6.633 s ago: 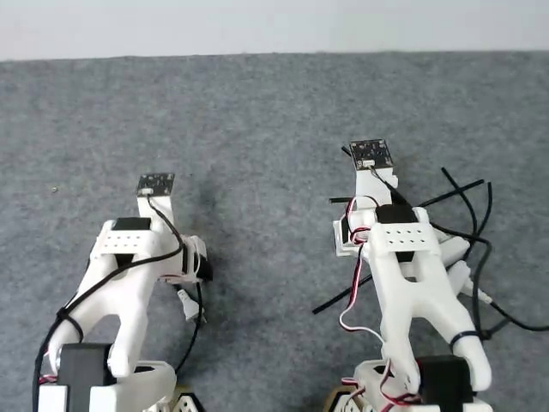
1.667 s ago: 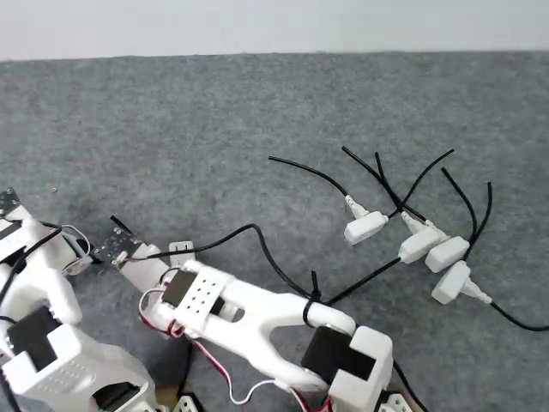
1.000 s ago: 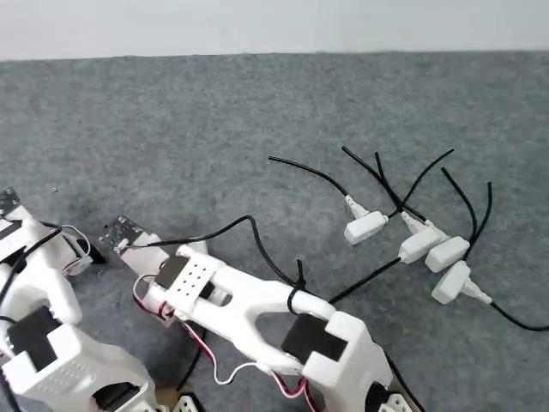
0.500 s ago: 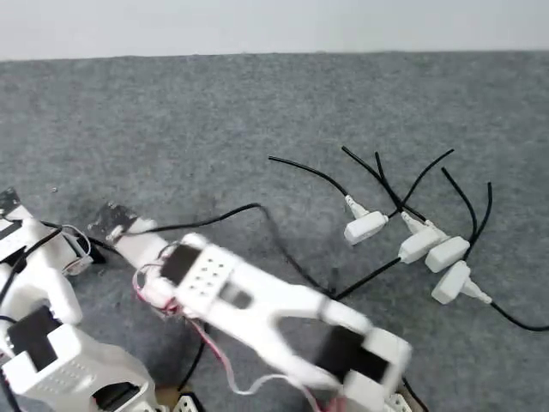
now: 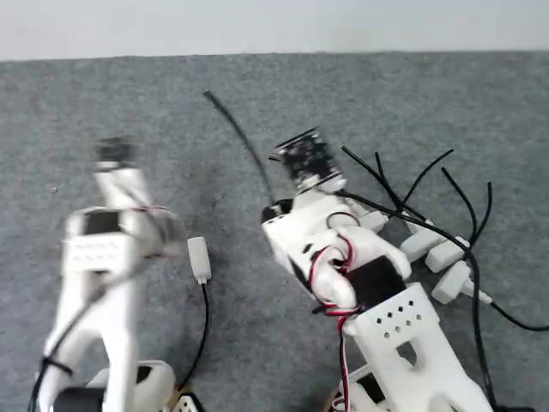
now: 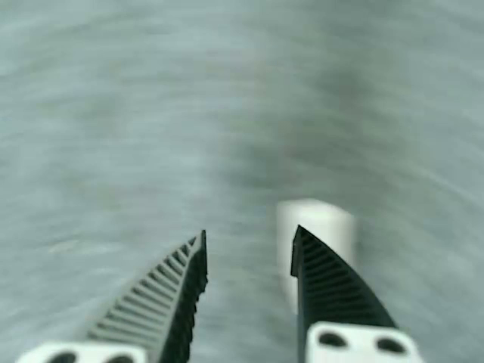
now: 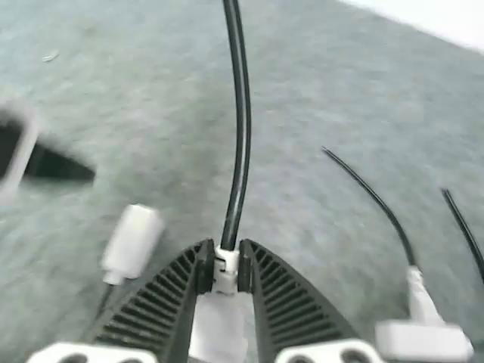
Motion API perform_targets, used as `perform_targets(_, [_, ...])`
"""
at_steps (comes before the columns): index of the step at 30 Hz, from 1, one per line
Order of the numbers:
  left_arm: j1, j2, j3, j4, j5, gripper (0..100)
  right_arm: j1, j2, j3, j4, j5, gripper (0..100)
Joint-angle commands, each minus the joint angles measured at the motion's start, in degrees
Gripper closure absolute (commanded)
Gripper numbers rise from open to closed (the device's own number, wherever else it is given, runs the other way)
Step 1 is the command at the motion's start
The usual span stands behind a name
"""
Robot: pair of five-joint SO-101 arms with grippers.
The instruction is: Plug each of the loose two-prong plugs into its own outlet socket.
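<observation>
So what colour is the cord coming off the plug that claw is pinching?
Black cord on a white plug, clearest in the right wrist view.

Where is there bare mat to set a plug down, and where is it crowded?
Bare: grey felt mat along the white far wall, both far corners. Crowded: white plugs with tangled black cords on the right.

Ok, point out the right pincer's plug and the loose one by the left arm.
white plastic plug on black cord [image 7: 218, 325]: right wrist view, its body.
loose white plastic plug [image 6: 321, 215]: left wrist view, its rounded end.
</observation>
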Motion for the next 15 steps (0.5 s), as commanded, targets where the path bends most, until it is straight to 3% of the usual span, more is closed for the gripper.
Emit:
perform_targets(1, [21.19,-7.74,1.98,0.18,9.67,83,3.30,-2.24,0.18,-2.51,-1.32,99.1])
perform_targets(4, [27.43,-3.96,2.95,-4.22,15.82,83,3.21,-2.24,0.26,-2.42,-1.32,99.1])
perform_targets(8, [27.60,5.54,3.12,-8.26,16.44,83,3.21,-2.24,0.26,-2.42,-1.32,99.1])
perform_targets(15, [17.85,10.37,2.77,-8.00,16.26,83,3.12,-2.24,0.35,-2.42,-1.32,99.1])
